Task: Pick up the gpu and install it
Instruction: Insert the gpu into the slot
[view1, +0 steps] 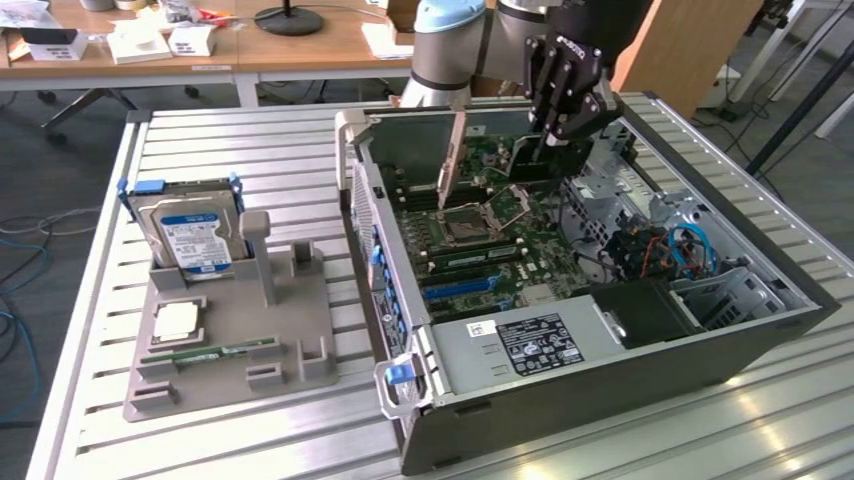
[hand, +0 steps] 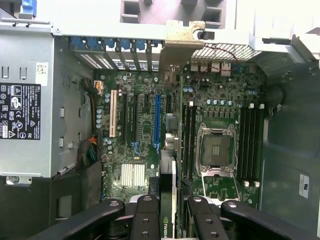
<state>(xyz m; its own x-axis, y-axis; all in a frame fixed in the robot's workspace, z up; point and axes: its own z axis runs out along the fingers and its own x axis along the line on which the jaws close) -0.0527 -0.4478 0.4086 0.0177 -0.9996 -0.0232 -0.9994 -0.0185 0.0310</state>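
Note:
My gripper (view1: 558, 128) hangs over the open computer case (view1: 747, 330), shut on the gpu (view1: 541, 160), a thin dark card held on edge above the motherboard (view1: 487, 250). In the wrist view the gpu (hand: 169, 165) runs edge-on away from my gripper (hand: 168, 202). Its tan bracket (hand: 176, 47) sits at the case's rear slot wall. One black finger (hand: 145, 215) presses on each side of the card. The card hovers between the blue slot (hand: 157, 120) and the processor socket (hand: 216, 147). I cannot tell whether its lower edge touches a slot.
A grey power supply (view1: 527, 345) fills the case's near end, with a drive cage and cables (view1: 687, 250) at the exterior view's right. On the slatted table, a grey holder (view1: 227, 340) carries an upright hard drive (view1: 194, 235), a processor (view1: 176, 322) and a green memory stick (view1: 207, 352).

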